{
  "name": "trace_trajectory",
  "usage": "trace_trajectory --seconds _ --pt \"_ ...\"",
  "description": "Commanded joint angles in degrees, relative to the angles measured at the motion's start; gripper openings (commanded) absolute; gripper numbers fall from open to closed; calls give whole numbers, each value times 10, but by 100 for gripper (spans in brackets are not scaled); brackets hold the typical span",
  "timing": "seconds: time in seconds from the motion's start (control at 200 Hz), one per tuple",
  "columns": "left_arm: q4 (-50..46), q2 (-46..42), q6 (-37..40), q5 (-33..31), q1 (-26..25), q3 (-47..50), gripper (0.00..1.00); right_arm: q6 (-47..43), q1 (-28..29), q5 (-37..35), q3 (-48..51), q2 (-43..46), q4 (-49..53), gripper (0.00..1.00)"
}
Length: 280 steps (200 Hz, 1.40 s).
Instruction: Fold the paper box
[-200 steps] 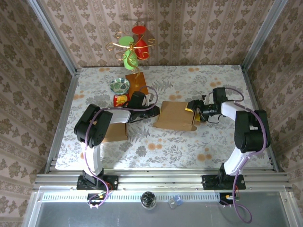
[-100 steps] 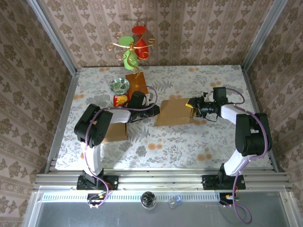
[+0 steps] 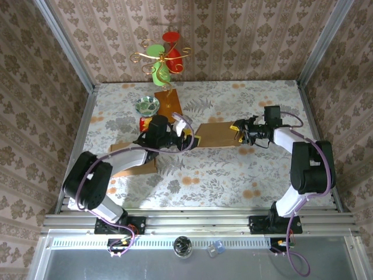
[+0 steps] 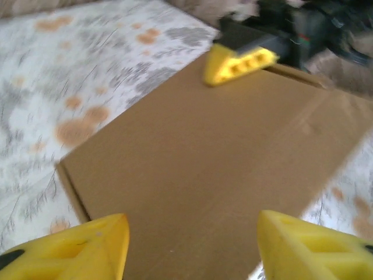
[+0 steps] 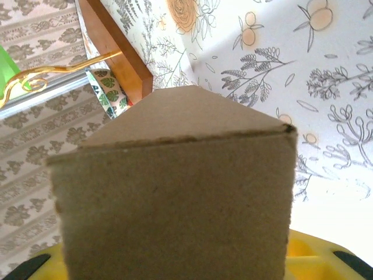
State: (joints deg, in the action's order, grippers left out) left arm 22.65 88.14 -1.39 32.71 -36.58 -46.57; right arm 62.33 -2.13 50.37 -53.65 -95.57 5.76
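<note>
The brown paper box [image 3: 215,135] lies mid-table between my two grippers. My left gripper [image 3: 190,140] is open at the box's left edge. In the left wrist view its yellow fingertips [image 4: 78,251] stand wide apart over the flat cardboard panel [image 4: 215,163], gripping nothing. My right gripper [image 3: 240,133] is shut on the box's right end. One of its yellow fingers [image 4: 239,63] rests on the panel's far edge. In the right wrist view the cardboard [image 5: 175,198] stands close between the jaws and hides most of my right gripper [image 5: 175,271].
A gold ornament stand with red and green cups [image 3: 163,55] rises from a wooden base [image 3: 168,102] at the back. A patterned bowl [image 3: 148,105] and a red packet [image 3: 148,123] sit beside it. Another cardboard piece [image 3: 139,162] lies under the left arm. Metal frame rails [image 3: 78,140] border the table.
My left gripper has opened at the box's left edge, and its arm has swung out to the left. My right gripper has shut on the right end, and the box looks narrower.
</note>
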Motion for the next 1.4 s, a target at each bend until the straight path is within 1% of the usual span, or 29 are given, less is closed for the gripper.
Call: trace_trajectory --seconds 0.0,0.03,0.04,0.08,0.175,0.205,0.35,0.56,0.685,0.73,0.785,0.85,0.865,1.005,1.155,1.3,1.395 --pt "-122 -37 272 46 -34 0 68 65 -5 50 -23 26 57 41" --pt "-145 -42 308 46 -41 0 70 75 -6 56 -26 26 65 41" --pt "-152 -44 316 32 -43 0 70 78 -6 57 -27 26 71 41" --pt "-165 -48 343 12 -47 2 72 93 -6 67 -29 28 85 41" --pt "-160 -51 365 -16 -46 11 75 122 -6 90 -29 30 124 40" --pt "-150 -52 369 -27 -46 14 79 121 -6 93 -32 31 142 40" --pt "-108 -42 374 -78 -46 19 82 94 -6 104 -44 28 234 39" --pt "-89 -33 377 -75 -46 24 82 107 -7 112 -22 28 247 39" --pt "-106 -29 381 -48 -47 17 79 121 -6 119 -11 26 270 40" --pt "-113 -29 380 -44 -47 14 76 127 -6 125 -7 25 272 40" --pt "-113 -30 366 -44 -46 10 71 136 -7 130 0 25 270 41" --pt "-117 -29 358 -28 -43 4 66 156 -8 139 14 26 253 42" --pt "-117 -29 358 -25 -42 3 65 160 -8 140 17 25 237 42" --pt "-128 -16 349 8 -42 -10 60 161 -14 145 31 0 222 43" --pt "-139 2 336 20 -41 -25 58 177 -19 150 50 -28 185 48" --pt "-146 24 327 36 -41 -46 57 170 -38 145 58 -50 180 52" --pt "-177 41 318 38 -41 -74 55 163 -50 141 49 -57 184 59"
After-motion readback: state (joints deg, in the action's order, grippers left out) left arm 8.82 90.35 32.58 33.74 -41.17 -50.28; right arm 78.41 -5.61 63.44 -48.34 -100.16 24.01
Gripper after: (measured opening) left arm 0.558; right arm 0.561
